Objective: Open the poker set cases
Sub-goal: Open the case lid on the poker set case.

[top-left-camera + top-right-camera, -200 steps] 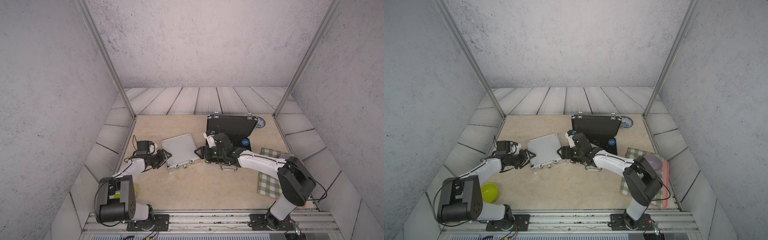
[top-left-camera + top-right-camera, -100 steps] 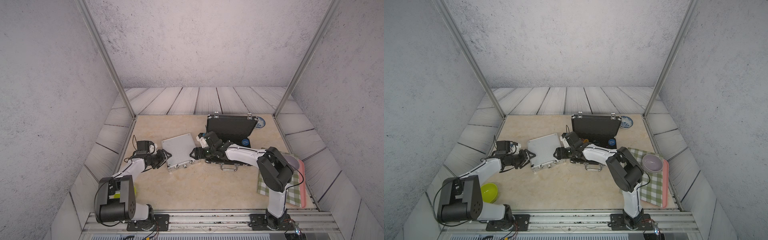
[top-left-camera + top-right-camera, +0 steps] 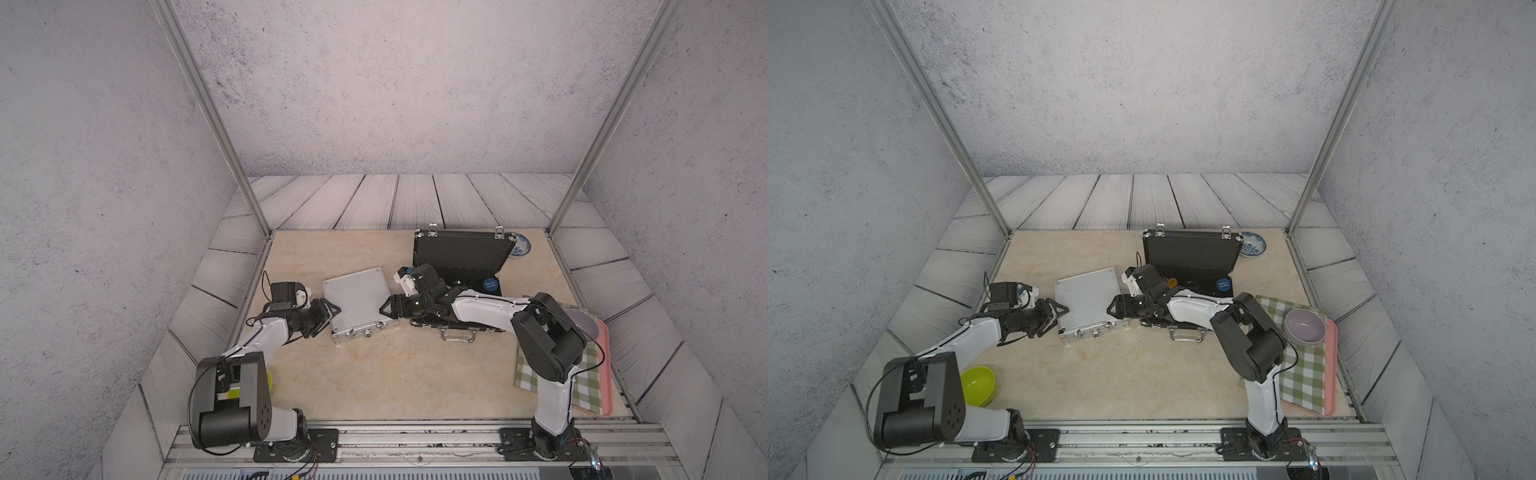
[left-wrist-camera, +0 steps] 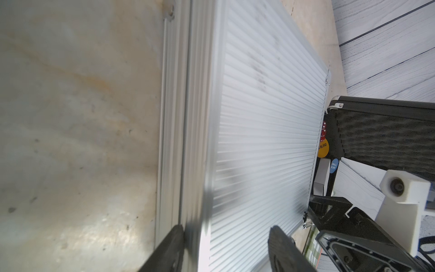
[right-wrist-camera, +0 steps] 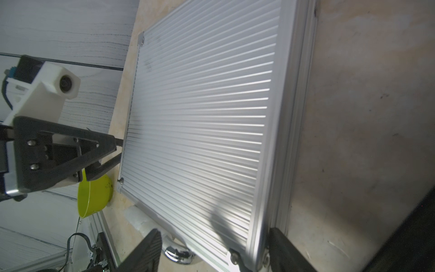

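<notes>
The silver poker set case (image 3: 357, 301) (image 3: 1088, 299) lies flat and closed at mid-table, its latches facing the front. The black poker set case (image 3: 461, 257) (image 3: 1192, 257) stands open behind it to the right, lid upright. My left gripper (image 3: 332, 309) (image 4: 227, 229) is open astride the silver case's (image 4: 259, 141) left edge: one finger by the side wall, the other over the ribbed top. My right gripper (image 3: 384, 309) (image 5: 215, 232) is open at the silver case's (image 5: 200, 117) front right corner, one finger against its side, the other clear of it.
A green bowl (image 3: 978, 384) sits front left by the left arm's base. At the right, a purple bowl (image 3: 1304, 326) rests on a checked cloth (image 3: 1304, 374) over a pink tray (image 3: 1330, 374). A blue-patterned plate (image 3: 1252, 243) lies behind the black case.
My right arm has come down a little at the silver case's right side, its jaws narrowing a little. The left arm has barely moved.
</notes>
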